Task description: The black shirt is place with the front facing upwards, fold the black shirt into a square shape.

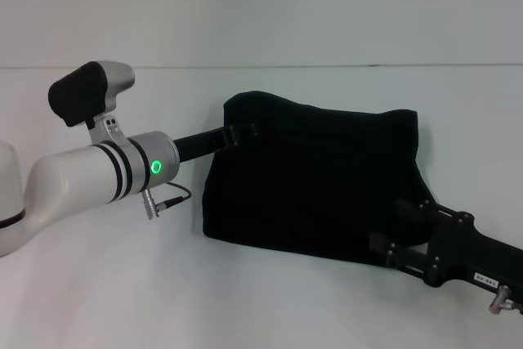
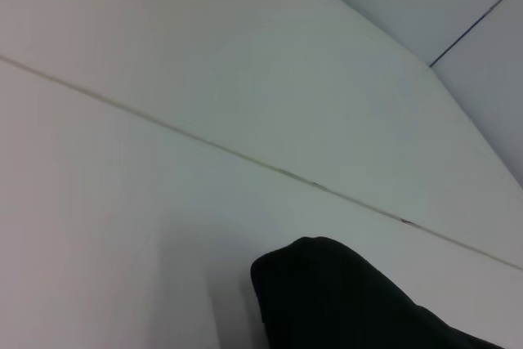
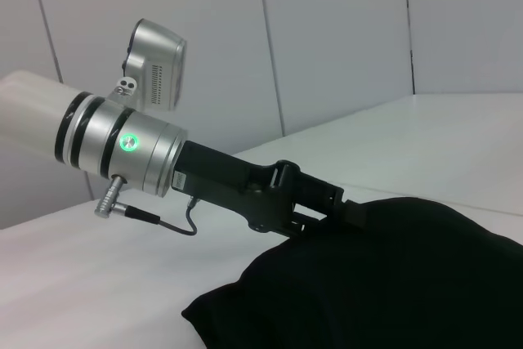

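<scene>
Black shirt (image 1: pixel 315 181) is lying mid-table (image 1: pixel 98 300) toward the far edge, already looking folded into a rough block with no lettering showing, 2 grippers gripping it: left gripper (image 1: pixel 245 131) clamping its far-left corner, right gripper (image 1: pixel 406 220) clamping the near-right edge, probably final squaring remaining.

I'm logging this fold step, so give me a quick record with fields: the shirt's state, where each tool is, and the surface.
shirt: black shirt bunched into a rough block, lettering not visible
left tool: left tool at the shirt's far left corner, fingers buried in cloth
right tool: right tool at the shirt's near right edge
surface: white table
</scene>
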